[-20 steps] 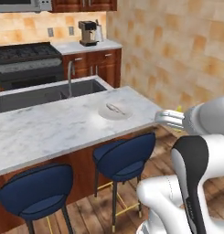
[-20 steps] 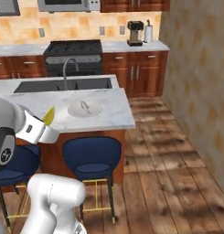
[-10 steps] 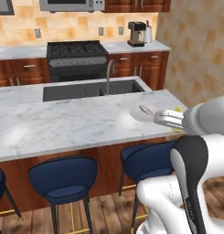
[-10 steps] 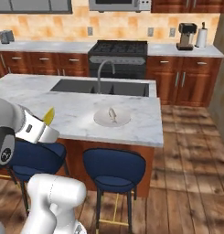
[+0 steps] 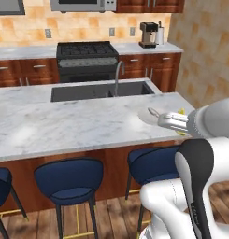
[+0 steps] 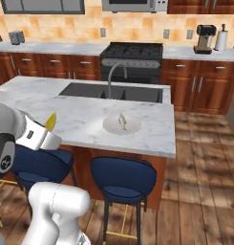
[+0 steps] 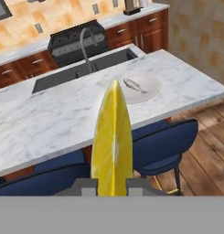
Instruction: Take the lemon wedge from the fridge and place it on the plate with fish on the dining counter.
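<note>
The gripper (image 7: 112, 185) was clamped tight on the lemon wedge (image 7: 112, 141), fingers (image 7: 86, 185) drawn narrow against either side of it, and the wedge stood on edge, tip up, right in front of the hand camera. It was being carried, not placed: from the right base view the yellow tip (image 6: 50, 121) poked up beyond the hand, hanging in the air short of the dining counter (image 6: 80, 119), above the navy stools (image 6: 122, 178). Gripped low down like that, most of the wedge stayed free of the fingers, which should make for a clean drop. And there was the target: the plate (image 7: 152, 89) with the fish (image 7: 134, 85) on it sat on the marble near the counter's right end, just in front of the sink (image 7: 86, 68) and faucet (image 7: 86, 45), well apart from the wedge. From the left base view the hand (image 5: 174, 122) pointed toward that plate (image 5: 146, 116). By my read, the reach out over the counter had yet to come.
</note>
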